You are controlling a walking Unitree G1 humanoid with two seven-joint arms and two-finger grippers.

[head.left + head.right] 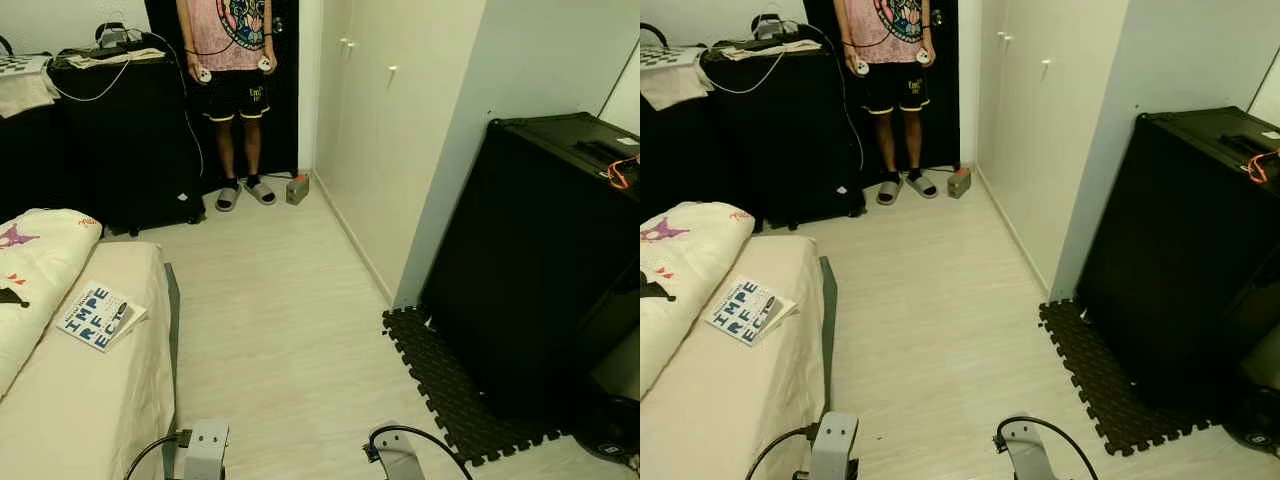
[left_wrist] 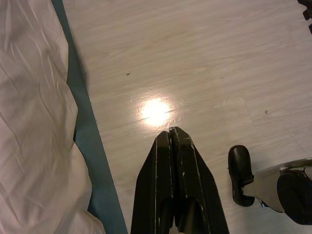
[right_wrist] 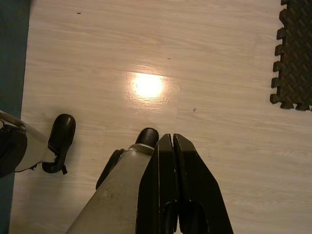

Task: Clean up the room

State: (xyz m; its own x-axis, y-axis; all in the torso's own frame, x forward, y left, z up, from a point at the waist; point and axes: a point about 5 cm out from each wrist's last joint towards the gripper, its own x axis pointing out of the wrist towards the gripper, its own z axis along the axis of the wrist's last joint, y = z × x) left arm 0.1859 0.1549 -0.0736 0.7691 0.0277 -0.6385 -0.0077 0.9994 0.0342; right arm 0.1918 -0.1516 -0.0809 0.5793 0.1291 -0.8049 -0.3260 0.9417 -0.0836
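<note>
A book (image 1: 99,318) with blue letters on a white cover lies on the bed (image 1: 90,400) at my left, beside a cream duvet (image 1: 30,270). A small brown box (image 1: 297,189) sits on the floor by the far doorway. Both arms hang low at the frame's bottom edge, left arm (image 1: 205,450) and right arm (image 1: 395,455). The left gripper (image 2: 170,134) points down at bare floor next to the bed's edge, shut with nothing in it. Over the floor near my own feet, the right gripper (image 3: 171,139) is likewise shut and holds nothing.
A person (image 1: 235,60) stands in the far doorway holding two controllers. A black desk (image 1: 110,130) with cables stands at the back left. White wardrobe doors (image 1: 390,120) line the right wall. A large black case (image 1: 540,260) stands on a black foam mat (image 1: 450,390).
</note>
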